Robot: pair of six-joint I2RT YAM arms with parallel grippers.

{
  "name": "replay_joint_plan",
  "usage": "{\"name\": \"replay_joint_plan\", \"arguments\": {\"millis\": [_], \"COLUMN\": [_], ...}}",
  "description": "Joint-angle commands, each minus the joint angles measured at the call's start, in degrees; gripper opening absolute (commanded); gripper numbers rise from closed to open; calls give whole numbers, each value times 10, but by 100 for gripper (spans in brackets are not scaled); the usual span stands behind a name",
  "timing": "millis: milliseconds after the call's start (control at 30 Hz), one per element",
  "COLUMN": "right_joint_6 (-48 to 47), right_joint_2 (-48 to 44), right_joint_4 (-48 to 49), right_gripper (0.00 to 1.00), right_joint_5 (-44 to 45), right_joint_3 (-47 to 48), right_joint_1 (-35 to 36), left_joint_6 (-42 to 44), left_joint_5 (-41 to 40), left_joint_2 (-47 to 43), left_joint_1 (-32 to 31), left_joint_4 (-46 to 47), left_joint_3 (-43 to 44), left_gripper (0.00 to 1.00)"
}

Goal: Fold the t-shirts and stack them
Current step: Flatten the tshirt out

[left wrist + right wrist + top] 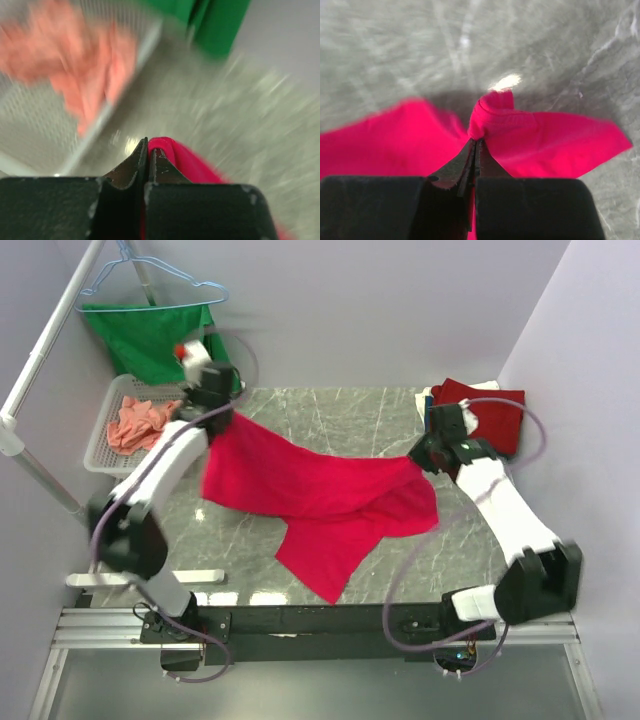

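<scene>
Over mid table (330, 405) the red shirt (320, 495) hangs slack and twisted, its tail trailing toward the front edge. The left gripper (148, 145) is clamped on its left corner and the right gripper (474, 142) on a bunched right edge. My call: spread the arms evenly until it's taut, then lay it flat — keeping clear of the basket (100, 455) with the salmon shirt (140, 420) on the left and the dark red stack (490, 410) on the right.

Top cam looks down over table (330, 410); wrist cams close, share pink-red t-shirt (320, 490).
</scene>
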Motion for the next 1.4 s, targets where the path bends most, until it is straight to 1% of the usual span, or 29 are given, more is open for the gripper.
{"name": "replay_joint_plan", "arguments": {"millis": [0,67,100,167,200,300,333,467,567,600,667,700,767,867,900,933,1000,1033,1067,1100,1133,1167,1200,1233,1267,1300,1367], "right_joint_6": [24,11,9,0,-1,-9,-10,6,18,15,13,6,1,-4,-8,-9,-11,-13,-14,-15,-17,-19,-22,-22,-23,-24,-24], "right_joint_2": [105,146,183,222,255,309,320,365,381,388,395,400,405,404,403,402,399,396,386,380,376,368,363,360,353,349,338], "right_joint_4": [40,47,46,46,38,31,32,1,-4,-2,-4,-2,2,11,16,17,20,23,30,36,39,39,40,39,34,35,32], "right_gripper": [0,0,0,0,0,0,0,0,0,0,0,0,0,0,0,2,16,27,33,39,46,48,51,52,52,52,53], "right_joint_5": [48,68,80,89,99,115,116,139,150,146,134,132,123,107,101,97,89,87,88,83,82,82,79,79,78,75,73], "right_joint_3": [38,68,80,120,135,186,207,257,274,277,287,290,294,288,286,284,282,279,275,266,264,263,261,262,261,257,252], "right_joint_1": [-3,-8,-10,-17,-20,-26,-27,-46,-57,-64,-69,-70,-70,-70,-71,-71,-70,-70,-71,-70,-71,-70,-71,-70,-68,-68,-63], "left_joint_6": [-94,-109,-114,-116,-117,-110,-109,-95,-80,-74,-68,-66,-68,-66,-67,-73,-81,-92,-95,-100,-108,-111,-116,-120,-122,-125,-138], "left_joint_5": [27,30,34,50,49,54,51,66,81,83,76,78,79,86,102,109,140,149,158,168,177,184,190,198,202,202,213], "left_joint_2": [70,102,131,159,184,229,237,261,271,273,269,266,244,205,195,187,151,137,108,92,75,41,25,9,-16,-27,-48], "left_joint_1": [16,30,37,56,60,74,80,93,98,98,99,100,101,102,102,102,101,101,101,100,97,96,92,84,80,75,65], "left_joint_4": [-43,-41,-42,-41,-42,-50,-51,-50,-48,-48,-52,-48,-45,-39,-51,-60,-75,-88,-92,-95,-99,-99,-99,-99,-99,-104,-107], "left_joint_3": [-18,-17,-13,9,20,65,84,113,124,125,125,121,103,72,60,52,15,-2,-19,-60,-81,-102,-143,-163,-180,-209,-236], "left_gripper": [1,1,1,1,2,8,9,12,20,39,73,92,99,99,99,99,99,99,99,99,98,97,93,91,89,87,83]}}
